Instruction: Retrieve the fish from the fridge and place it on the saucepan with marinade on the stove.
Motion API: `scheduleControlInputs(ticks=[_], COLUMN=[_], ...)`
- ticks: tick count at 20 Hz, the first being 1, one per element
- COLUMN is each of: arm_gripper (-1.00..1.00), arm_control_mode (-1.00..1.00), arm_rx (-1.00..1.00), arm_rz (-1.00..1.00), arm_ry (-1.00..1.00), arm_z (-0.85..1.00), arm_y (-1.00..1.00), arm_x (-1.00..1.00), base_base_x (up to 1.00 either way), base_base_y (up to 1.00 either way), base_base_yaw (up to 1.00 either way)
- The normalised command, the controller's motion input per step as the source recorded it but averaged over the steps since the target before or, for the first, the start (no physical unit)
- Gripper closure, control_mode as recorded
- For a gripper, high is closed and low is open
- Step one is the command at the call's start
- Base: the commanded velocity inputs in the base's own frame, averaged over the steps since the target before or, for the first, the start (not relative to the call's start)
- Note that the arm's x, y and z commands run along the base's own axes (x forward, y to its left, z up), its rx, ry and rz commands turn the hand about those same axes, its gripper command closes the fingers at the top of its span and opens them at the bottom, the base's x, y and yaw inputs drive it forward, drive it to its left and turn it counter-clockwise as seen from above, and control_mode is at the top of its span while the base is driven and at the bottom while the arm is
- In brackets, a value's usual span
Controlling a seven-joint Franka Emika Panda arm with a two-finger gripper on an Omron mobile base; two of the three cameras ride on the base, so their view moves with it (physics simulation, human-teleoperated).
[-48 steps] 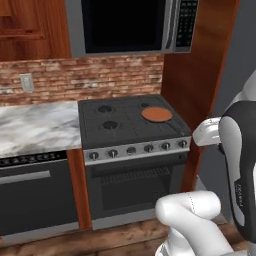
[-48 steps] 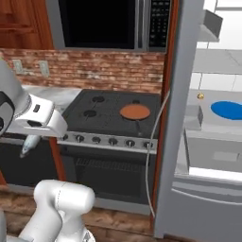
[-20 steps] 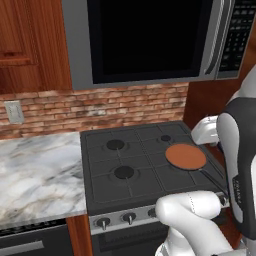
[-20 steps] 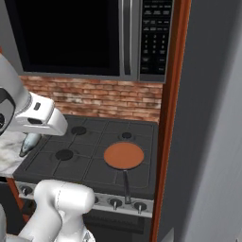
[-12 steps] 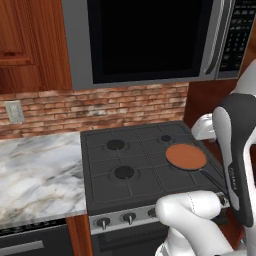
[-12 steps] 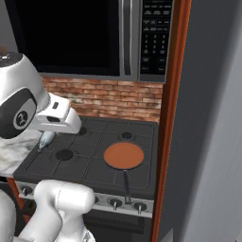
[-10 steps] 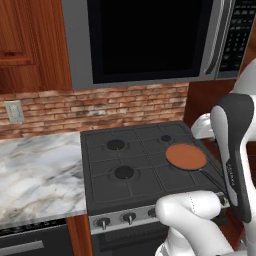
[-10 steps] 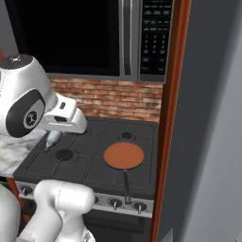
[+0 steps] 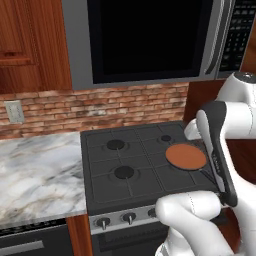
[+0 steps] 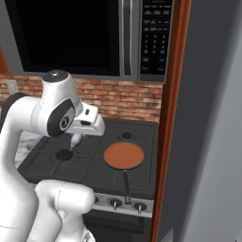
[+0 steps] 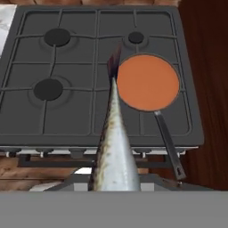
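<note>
1. The fish (image 11: 113, 151) is carried in the gripper (image 10: 75, 140), jaws nearly closed around it; in the hand view it stretches up from the bottom edge, tail pointing toward the saucepan (image 11: 148, 83).
2. It hangs above the stove (image 9: 145, 165), over the middle grates, left of the pan and apart from it.
3. The marinade (image 10: 124, 155) is a bare reddish disc, no fish on it yet.
4. Change: a second ago the gripper was low at the left of the right base view; now the arm has swung in over the cooktop.
5. The base drove closer to the stove and is now parked there.
6. Judgement: transport nearly done; remaining is a short shift right over the pan, then release.
</note>
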Motion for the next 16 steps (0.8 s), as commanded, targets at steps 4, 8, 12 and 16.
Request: scheduleControlInputs(ticks=[4,8,12,16], arm_gripper=[1.00,1.00,1.00,1.00], arm_control_mode=[-1.00,-1.00,-1.00,-1.00], arm_rx=[0.00,0.00,0.00,0.00], arm_rz=[0.00,-0.02,-0.02,-0.03], arm_ry=[0.06,0.06,0.05,0.02], arm_z=[-0.62,-0.54,-0.43,-0.42], arm_y=[-0.10,-0.13,-0.19,-0.24], arm_x=[0.52,0.50,0.53,0.44], base_base_x=[0.00,0.00,0.00,0.00], base_base_y=[0.00,0.00,0.00,0.00], base_base_yaw=[0.00,0.00,0.00,0.00])
